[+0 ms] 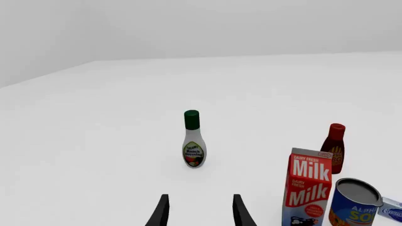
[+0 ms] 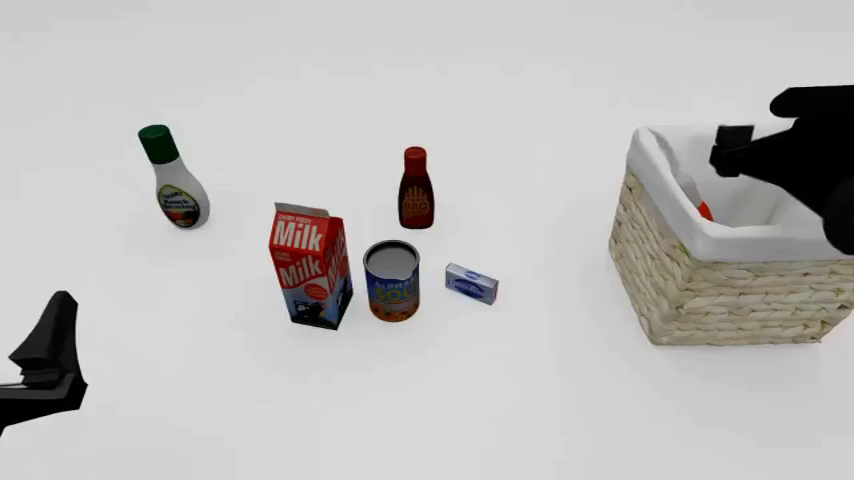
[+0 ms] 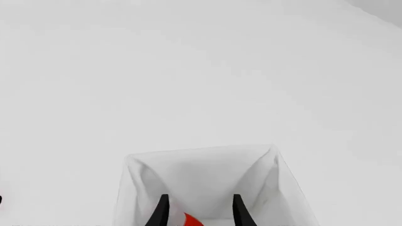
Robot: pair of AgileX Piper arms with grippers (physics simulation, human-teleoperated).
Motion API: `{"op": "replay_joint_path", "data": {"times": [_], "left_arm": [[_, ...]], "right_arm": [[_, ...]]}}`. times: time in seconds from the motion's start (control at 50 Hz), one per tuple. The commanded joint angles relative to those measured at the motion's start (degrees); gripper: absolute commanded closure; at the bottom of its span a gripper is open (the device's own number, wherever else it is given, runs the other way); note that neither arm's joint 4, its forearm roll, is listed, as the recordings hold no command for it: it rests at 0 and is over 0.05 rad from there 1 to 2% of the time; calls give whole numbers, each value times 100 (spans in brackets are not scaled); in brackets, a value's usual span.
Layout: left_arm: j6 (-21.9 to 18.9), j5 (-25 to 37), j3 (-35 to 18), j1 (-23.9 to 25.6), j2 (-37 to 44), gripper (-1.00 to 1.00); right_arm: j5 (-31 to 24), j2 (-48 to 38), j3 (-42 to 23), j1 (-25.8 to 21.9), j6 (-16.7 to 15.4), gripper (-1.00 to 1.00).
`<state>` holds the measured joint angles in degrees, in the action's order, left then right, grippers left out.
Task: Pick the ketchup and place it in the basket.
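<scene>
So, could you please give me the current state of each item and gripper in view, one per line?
ketchup: inside the basket, mostly hidden
basket: upright on the table
right gripper: open, above the basket
left gripper: open, holding nothing
milk carton: upright
soup can: upright
ranch bottle: upright, capped
dark red bottle: upright, capped
small blue box: lying flat

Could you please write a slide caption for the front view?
Right gripper above the basket, the ketchup lying inside.
</scene>
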<state>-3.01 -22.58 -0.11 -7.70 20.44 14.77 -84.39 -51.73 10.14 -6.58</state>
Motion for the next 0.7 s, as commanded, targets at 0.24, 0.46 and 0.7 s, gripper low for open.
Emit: {"op": "replay_joint_path", "data": {"times": [0.24,0.46,0.7], "left_arm": [[54,140,-2,-8,-187,-100],[93,195,-5,-13,-255,-100],[151,204,-10,-36,-262,-100]], "right_arm": [[-442,1189,424,-367,98,-100],[-721,1938,684,-575,146,-100],[-934,2643,964,-764,88,-100]]}}
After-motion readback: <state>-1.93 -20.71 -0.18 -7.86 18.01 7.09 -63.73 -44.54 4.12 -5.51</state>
